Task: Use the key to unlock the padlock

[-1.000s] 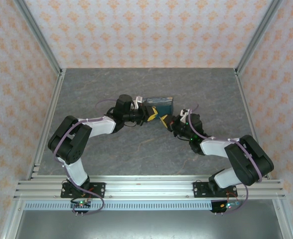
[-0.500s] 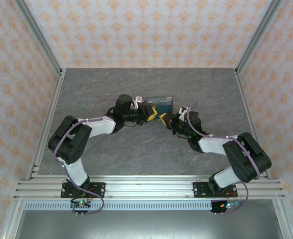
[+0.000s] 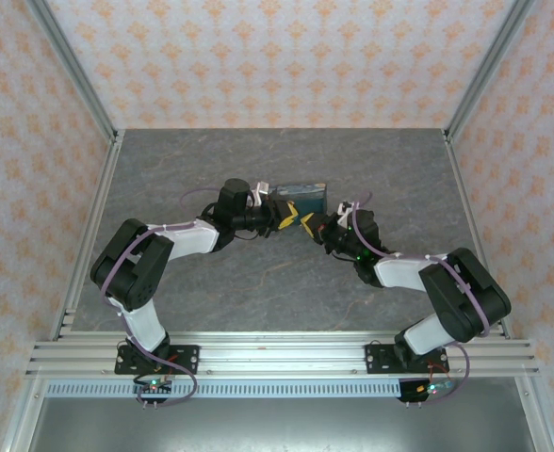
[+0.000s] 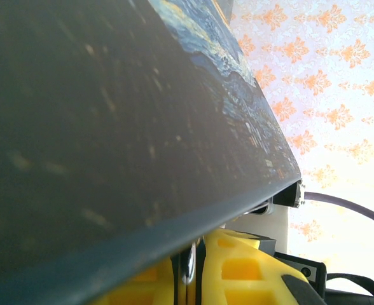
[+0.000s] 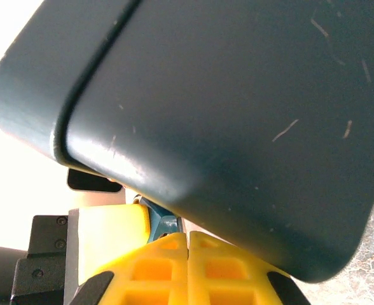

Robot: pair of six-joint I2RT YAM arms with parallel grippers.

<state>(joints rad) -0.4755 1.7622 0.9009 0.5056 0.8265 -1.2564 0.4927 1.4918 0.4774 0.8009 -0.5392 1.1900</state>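
**Surroundings.** Noted one grey stone-patterned table [image 3: 258,282], walled by orange-patterned panels [image 3: 258,56], with aluminium rails [image 3: 277,350] along the near edge. Logged one rectangular dark-blue tin [image 3: 301,195] with a painted lid. Lay flat at mid-table just behind both grippers, long axis running left to right. Loomed across both wrist views and masked most of what lay beyond the fingers.

**Counts.** Tallied two arms, two grippers, four yellow fingers, one tin, one padlock, one key.

**Left gripper** [image 3: 288,214]. Found closed, tips nearly meeting those of the right gripper [image 3: 308,224] in front of the tin's near edge. In the left wrist view, seen pinched on a rounded shiny metal bar, the padlock's shackle, lodged in the seam between the fingers. Read the shackle's bar as running along the fingers, pointing out past the tips toward the tin's rim.

**Right gripper.** Found closed, pads pressed together along a fine seam. Saw the teal padlock [image 5: 164,223] just beyond the very tips, below the tin's rounded corner in the right wrist view and just beside a yellow finger of the left gripper. Could not read the padlock's long axis or facing: too little of it exposed.
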